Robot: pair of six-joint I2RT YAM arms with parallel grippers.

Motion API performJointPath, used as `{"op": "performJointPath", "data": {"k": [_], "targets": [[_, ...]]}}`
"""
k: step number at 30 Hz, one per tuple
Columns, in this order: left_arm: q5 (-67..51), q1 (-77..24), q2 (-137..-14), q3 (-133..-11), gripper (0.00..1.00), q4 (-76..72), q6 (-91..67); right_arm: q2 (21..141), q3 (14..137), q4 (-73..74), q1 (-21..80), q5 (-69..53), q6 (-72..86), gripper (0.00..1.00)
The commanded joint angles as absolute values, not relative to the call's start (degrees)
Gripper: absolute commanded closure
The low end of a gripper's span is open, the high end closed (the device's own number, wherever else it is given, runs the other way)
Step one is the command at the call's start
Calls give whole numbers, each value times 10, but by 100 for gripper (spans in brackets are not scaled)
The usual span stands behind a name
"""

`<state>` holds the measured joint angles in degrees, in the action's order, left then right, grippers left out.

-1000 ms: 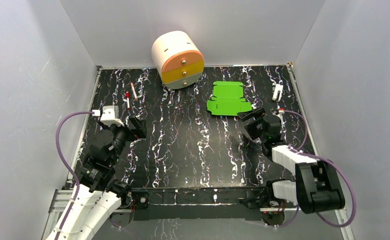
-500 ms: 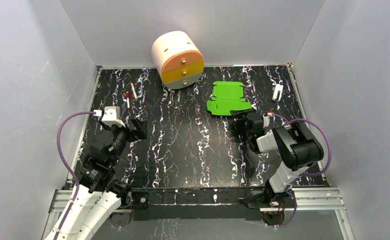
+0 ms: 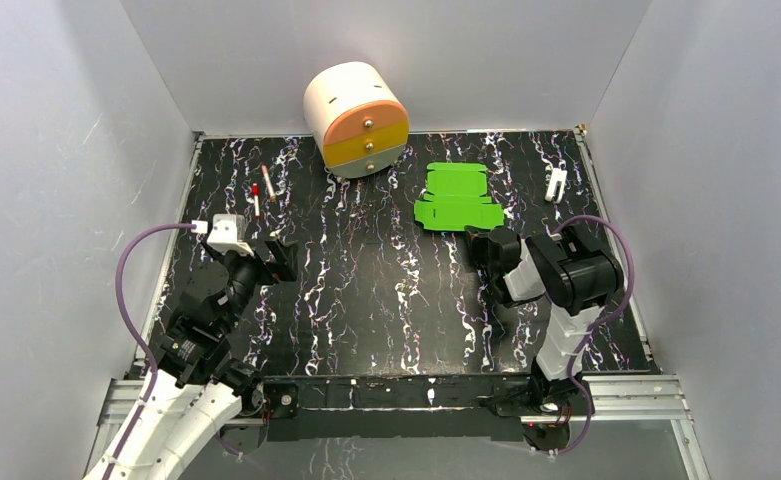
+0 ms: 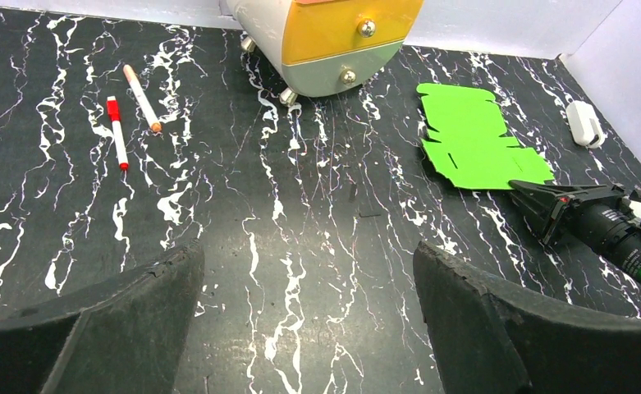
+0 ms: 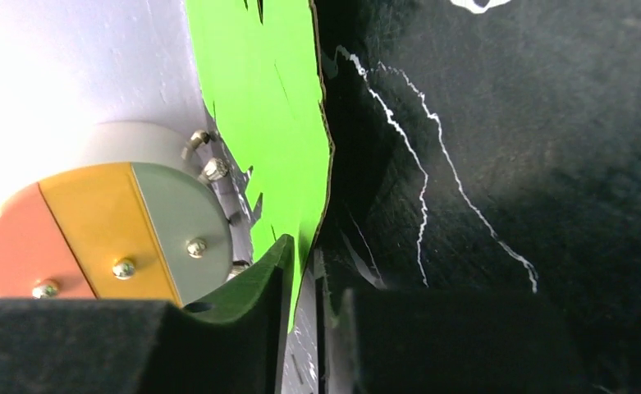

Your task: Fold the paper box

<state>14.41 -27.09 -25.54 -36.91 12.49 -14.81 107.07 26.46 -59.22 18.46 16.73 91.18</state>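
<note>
The paper box [image 3: 456,198] is a flat bright green die-cut sheet lying on the black marbled table at the back right, also seen as the sheet [image 4: 473,148] in the left wrist view. My right gripper [image 3: 483,243] is at the middle of its near edge, lying low on the table. In the right wrist view the green card [image 5: 267,98] has its near edge between the two fingers of the right gripper [image 5: 310,275]. The jaws are nearly together, with a thin gap showing beside the card. My left gripper [image 3: 276,258] hovers wide open and empty at the left [image 4: 309,263].
A cream drawer cylinder [image 3: 358,118] with orange, yellow and grey drawers stands at the back centre, just left of the sheet. A red marker [image 4: 117,131] and a pen [image 4: 142,97] lie back left. A white clip [image 3: 556,184] lies back right. Grey walls enclose the table.
My right arm swung forward and left, bringing its gripper to the sheet's near edge, and its jaws narrowed from wide open to almost together. The left arm stayed in place.
</note>
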Motion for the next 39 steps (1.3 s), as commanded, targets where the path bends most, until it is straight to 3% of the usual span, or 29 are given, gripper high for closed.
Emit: {"op": "performJointPath", "data": {"k": [1, 4, 10, 18, 23, 30, 34, 39], "targets": [[152, -274, -248, -375, 5, 126, -137, 1075, 250, -660, 185, 181, 913, 84], [149, -274, -248, -374, 5, 126, -136, 1053, 229, -668, 185, 152, 892, 100], [141, -274, -250, -373, 5, 127, -134, 976, 189, -644, 164, 32, 830, 100], [117, -274, -270, -374, 5, 128, -130, 864, 256, -369, 135, -236, 647, 100], [97, -274, -304, -384, 5, 139, -132, 840, 296, -274, 135, -370, 538, 100], [16, -274, -372, -400, 5, 146, -140, 896, 401, -128, 159, -533, 374, 100], [-42, -274, -422, -416, 5, 155, -147, 961, 513, 18, 204, -532, 249, 99], [-74, -274, -467, -426, 5, 169, -166, 1068, 655, 159, 234, -475, 143, 88]]}}
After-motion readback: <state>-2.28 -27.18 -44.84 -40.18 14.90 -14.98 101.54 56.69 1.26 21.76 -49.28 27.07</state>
